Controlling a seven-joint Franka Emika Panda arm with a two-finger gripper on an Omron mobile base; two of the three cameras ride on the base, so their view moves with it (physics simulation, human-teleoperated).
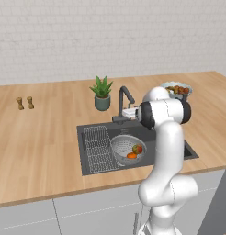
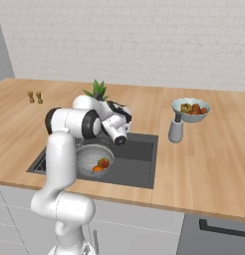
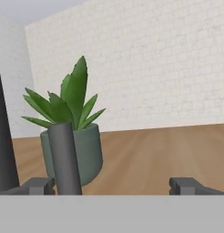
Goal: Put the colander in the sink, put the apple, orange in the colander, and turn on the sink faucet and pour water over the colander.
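Observation:
The colander (image 1: 124,148) (image 2: 90,157) sits in the dark sink (image 1: 97,151) (image 2: 137,154). Inside it lie the apple (image 1: 138,148) (image 2: 103,163) and the orange (image 1: 132,155) (image 2: 97,169). My gripper (image 1: 128,113) (image 3: 114,186) is open at the base of the sink faucet (image 1: 125,102). In the hand view a dark upright faucet part (image 3: 63,157) stands between my fingertips, close to the left one (image 3: 38,185). Another dark upright part (image 3: 2,136) runs along the left edge. No water comes from the spout.
A potted plant (image 1: 102,94) (image 2: 97,89) (image 3: 73,132) stands just behind the faucet. A fruit bowl (image 1: 177,89) (image 2: 190,109) and a grey bottle (image 2: 176,130) are to the right of the sink. Two small shakers (image 1: 25,103) (image 2: 35,97) stand far left.

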